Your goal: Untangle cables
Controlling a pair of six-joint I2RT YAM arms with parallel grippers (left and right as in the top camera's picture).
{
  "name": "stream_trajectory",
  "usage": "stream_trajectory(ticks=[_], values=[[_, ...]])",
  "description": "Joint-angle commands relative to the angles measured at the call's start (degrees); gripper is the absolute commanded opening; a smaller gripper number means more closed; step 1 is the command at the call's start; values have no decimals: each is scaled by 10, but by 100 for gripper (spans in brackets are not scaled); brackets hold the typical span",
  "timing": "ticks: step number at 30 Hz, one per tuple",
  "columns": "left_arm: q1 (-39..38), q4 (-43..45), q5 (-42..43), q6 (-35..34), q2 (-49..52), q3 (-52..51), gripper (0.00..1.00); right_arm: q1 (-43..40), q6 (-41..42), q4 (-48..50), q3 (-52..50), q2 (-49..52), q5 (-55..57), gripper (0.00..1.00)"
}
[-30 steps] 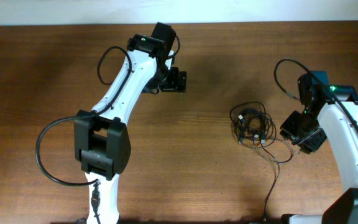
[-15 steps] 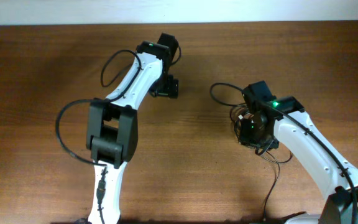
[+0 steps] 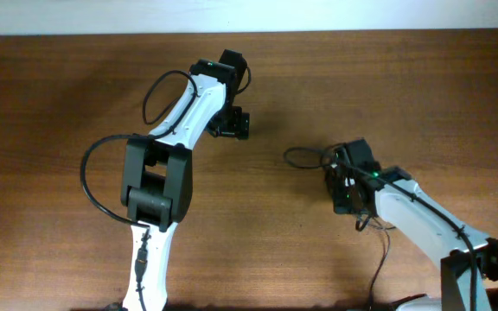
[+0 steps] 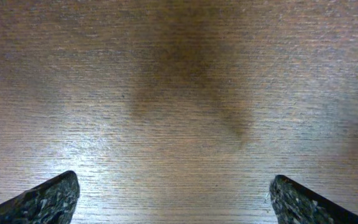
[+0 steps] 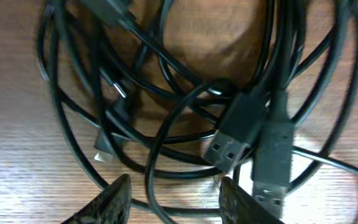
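The cables (image 5: pixel 166 65) are thin black wires looped in a tangled bundle on the wooden table. Two USB plugs (image 5: pixel 232 140) lie side by side in it, and a small plug (image 5: pixel 104 149) lies at its left. My right gripper (image 5: pixel 176 199) is open just above the bundle, with one strand running between its fingertips (image 5: pixel 114 196). In the overhead view my right gripper (image 3: pixel 353 186) covers most of the bundle; thin wires (image 3: pixel 377 226) trail out below it. My left gripper (image 3: pixel 232 125) is open and empty over bare wood (image 4: pixel 179 112), far left of the cables.
The thick black cable (image 3: pixel 301 155) of my right arm loops out to the left of the gripper. My left arm (image 3: pixel 158 173) stretches from the front edge to the back of the table. A pale wall edge (image 3: pixel 249 13) runs along the back.
My right arm has swung left from beside the bundle to right over it and come down close. My left arm folded in a little, then stayed put.
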Motion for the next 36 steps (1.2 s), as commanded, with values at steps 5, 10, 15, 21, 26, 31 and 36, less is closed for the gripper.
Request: stream_trajectory(ticks=[5, 10, 15, 21, 26, 31, 36], values=[[3, 0, 4, 1, 0, 0, 99, -2, -10, 23, -45, 0, -20, 24], [3, 0, 4, 1, 0, 0, 99, -2, -10, -176, 95, -10, -31, 4], [3, 0, 4, 1, 0, 0, 99, -2, -26, -376, 332, -10, -133, 4], [3, 0, 4, 1, 0, 0, 99, -2, -40, -364, 503, -10, -276, 4], [3, 0, 4, 1, 0, 0, 99, -2, -66, -325, 512, -10, -355, 4], [4, 0, 4, 1, 0, 0, 99, -6, -85, -353, 493, -5, -244, 4], [4, -10, 5, 1, 0, 0, 99, -16, -88, -359, 423, 0, -244, 4]])
